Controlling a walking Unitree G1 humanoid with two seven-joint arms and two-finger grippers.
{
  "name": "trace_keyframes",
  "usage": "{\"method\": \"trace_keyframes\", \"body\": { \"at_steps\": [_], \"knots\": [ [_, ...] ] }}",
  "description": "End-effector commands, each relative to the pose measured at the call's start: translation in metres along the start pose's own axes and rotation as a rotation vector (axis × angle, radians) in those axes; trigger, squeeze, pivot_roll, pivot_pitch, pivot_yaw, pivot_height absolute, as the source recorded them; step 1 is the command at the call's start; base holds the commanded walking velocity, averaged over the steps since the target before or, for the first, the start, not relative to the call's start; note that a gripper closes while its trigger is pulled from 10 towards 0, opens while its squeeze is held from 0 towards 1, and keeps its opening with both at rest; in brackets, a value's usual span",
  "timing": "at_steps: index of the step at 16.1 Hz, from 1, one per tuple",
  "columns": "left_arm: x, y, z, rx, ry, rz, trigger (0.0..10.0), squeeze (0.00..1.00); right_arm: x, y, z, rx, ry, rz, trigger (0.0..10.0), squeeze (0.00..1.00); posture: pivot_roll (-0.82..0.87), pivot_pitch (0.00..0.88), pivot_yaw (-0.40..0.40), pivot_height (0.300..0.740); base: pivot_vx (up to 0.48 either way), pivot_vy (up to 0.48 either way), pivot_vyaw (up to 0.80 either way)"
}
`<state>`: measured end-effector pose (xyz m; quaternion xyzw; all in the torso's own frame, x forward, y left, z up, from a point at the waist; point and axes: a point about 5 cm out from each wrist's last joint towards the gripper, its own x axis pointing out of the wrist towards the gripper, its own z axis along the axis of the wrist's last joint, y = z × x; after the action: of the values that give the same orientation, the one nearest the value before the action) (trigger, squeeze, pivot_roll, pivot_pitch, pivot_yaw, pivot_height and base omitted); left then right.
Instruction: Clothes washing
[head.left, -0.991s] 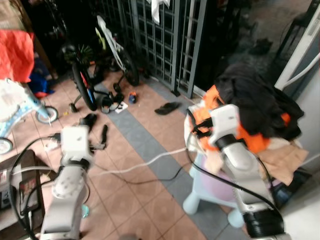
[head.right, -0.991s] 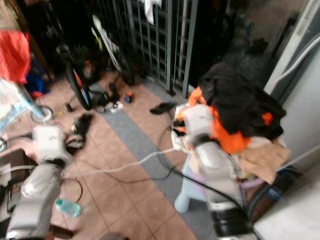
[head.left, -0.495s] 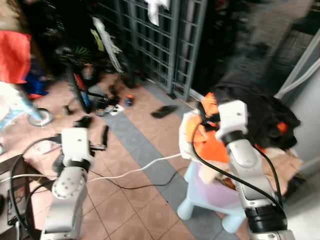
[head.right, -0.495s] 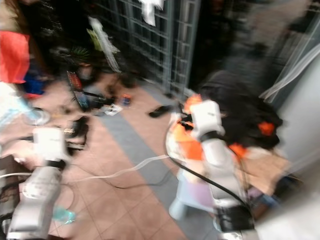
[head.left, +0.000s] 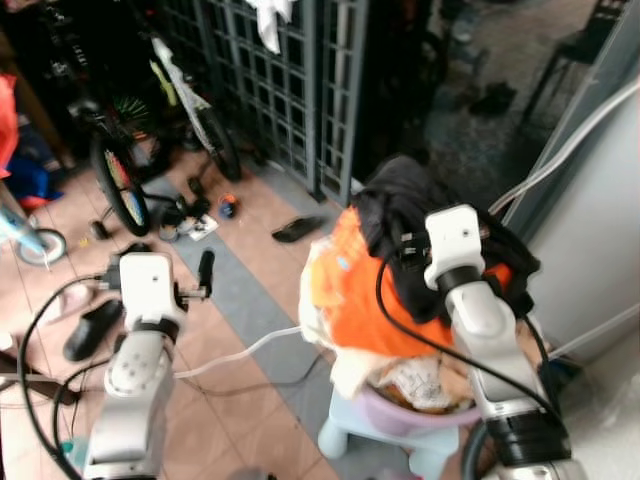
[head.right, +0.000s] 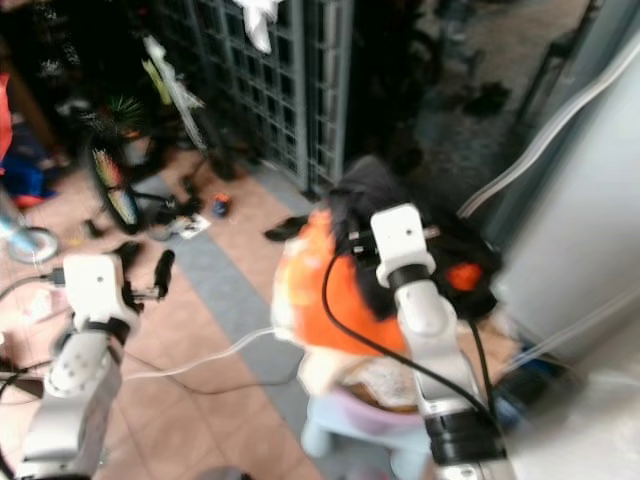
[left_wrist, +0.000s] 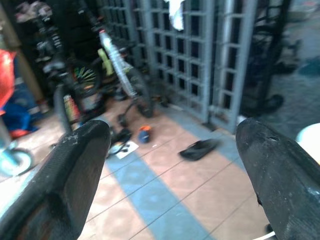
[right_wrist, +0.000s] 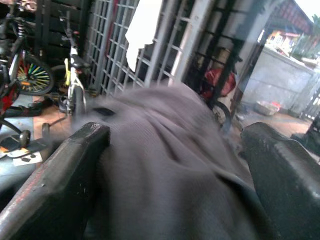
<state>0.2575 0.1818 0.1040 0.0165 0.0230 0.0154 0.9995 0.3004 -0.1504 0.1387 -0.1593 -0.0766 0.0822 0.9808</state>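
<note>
The right gripper (right_wrist: 175, 165) is reaching wide open onto the dark garment (head.left: 400, 215) atop the laundry pile (head.left: 370, 300), its fingers (right_wrist: 60, 170) straddling the cloth but gripping nothing. A second ago it was hovering beside the orange cloth (head.left: 345, 290); now it is lying over the pile's crown, so a grasp looks near. The left gripper (left_wrist: 170, 165) is hanging open and empty above the tiled floor (head.left: 250, 290). The pile is sitting in a basket (head.left: 400, 415).

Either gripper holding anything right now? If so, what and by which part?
Nothing held. Left gripper open over the tiled floor. Right gripper open, fingers either side of the dark grey garment topping the laundry pile, not closed on it.
</note>
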Motion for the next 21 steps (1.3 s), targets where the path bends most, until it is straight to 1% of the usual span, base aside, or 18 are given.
{"method": "trace_keyframes", "body": {
  "at_steps": [1, 2, 3, 5, 6, 10, 17, 19, 21],
  "knots": [
    [-0.002, -0.001, 0.0, -0.001, -0.002, -0.003, 10.0, 0.0, -0.003, 0.002, -0.004, 0.007, 0.024, 0.026, 8.7, 0.0, -0.01, 0.024, 0.047, 0.74, 0.0, 0.0, 0.0],
    [-0.002, 0.0, 0.0, -0.001, -0.002, -0.004, 10.0, 0.0, -0.003, 0.002, -0.006, 0.012, 0.038, 0.025, 1.6, 0.0, -0.01, 0.024, 0.047, 0.74, 0.0, 0.0, 0.0],
    [-0.002, 0.0, 0.0, -0.001, -0.002, -0.003, 10.0, 0.0, -0.003, 0.001, -0.008, 0.018, 0.062, 0.022, 0.0, 0.0, -0.01, 0.024, 0.047, 0.74, 0.0, 0.0, 0.0],
    [-0.002, 0.0, 0.0, -0.001, -0.002, -0.002, 10.0, 0.0, -0.004, 0.0, -0.01, 0.04, 0.081, 0.021, 0.0, 0.0, -0.01, 0.02, 0.044, 0.74, 0.0, 0.0, 0.0],
    [-0.002, 0.0, 0.0, -0.001, -0.001, -0.001, 10.0, 0.0, -0.005, 0.0, -0.014, 0.057, 0.108, 0.034, 0.0, 0.0, -0.01, 0.015, 0.046, 0.74, 0.0, 0.0, 0.0],
    [0.0, -0.001, -0.001, 0.002, 0.001, -0.011, 10.0, 0.0, -0.008, 0.007, -0.021, 0.11, 0.16, 0.086, 0.0, 0.0, -0.01, 0.011, 0.048, 0.74, 0.0, 0.0, 0.0],
    [-0.001, -0.002, -0.002, -0.009, 0.008, -0.003, 10.0, 0.0, -0.006, 0.005, -0.022, 0.152, 0.178, 0.088, 0.0, 0.0, -0.01, 0.004, 0.037, 0.74, 0.0, 0.0, 0.0],
    [-0.002, -0.005, -0.006, -0.026, 0.047, -0.034, 10.0, 0.0, -0.006, 0.005, -0.021, 0.163, 0.177, 0.082, 0.0, 0.0, -0.01, 0.004, 0.036, 0.74, 0.0, 0.0, 0.0],
    [-0.005, -0.014, -0.008, -0.041, 0.065, -0.13, 10.0, 0.0, -0.005, 0.003, -0.018, 0.178, 0.155, 0.07, 0.0, 0.0, -0.01, 0.002, 0.035, 0.74, 0.0, 0.0, 0.0]
  ]
}}
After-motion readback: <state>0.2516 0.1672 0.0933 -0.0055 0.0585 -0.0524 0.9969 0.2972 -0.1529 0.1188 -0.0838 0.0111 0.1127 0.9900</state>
